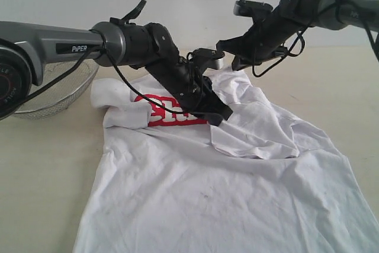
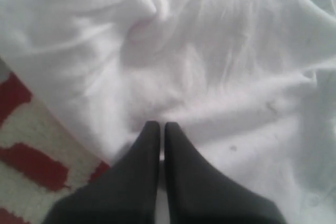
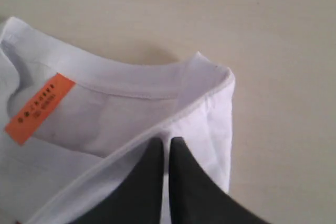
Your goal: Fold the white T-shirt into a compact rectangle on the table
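My left claw (image 2: 161,125), tips together, rests on the soft white short-sleeved T-shirt (image 1: 207,199) beside its red lettering (image 2: 31,161), and my right claw (image 3: 167,141), also together, sits at the collar edge (image 3: 131,77), probably readying an inward fold on the pale beige wood-grain table (image 1: 41,170) beneath.

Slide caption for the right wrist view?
Right gripper, shut, at the collar of the white T-shirt, near its orange tag.
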`<action>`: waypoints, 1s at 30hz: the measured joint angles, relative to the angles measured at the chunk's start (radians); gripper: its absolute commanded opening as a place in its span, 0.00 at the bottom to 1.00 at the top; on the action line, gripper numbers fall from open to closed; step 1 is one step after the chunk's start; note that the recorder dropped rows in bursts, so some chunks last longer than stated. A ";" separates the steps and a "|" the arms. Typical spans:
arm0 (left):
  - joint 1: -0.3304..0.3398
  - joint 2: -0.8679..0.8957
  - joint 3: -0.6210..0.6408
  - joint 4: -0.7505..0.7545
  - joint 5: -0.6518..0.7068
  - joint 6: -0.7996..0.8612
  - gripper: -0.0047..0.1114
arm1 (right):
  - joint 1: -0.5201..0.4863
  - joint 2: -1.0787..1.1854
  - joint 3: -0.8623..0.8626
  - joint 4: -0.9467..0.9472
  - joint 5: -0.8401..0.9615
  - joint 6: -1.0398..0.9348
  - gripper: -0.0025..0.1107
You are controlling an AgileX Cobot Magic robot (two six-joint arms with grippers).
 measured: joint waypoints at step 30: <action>-0.002 0.004 0.009 0.062 -0.002 -0.072 0.08 | 0.014 0.222 -0.340 -0.147 0.162 0.229 0.02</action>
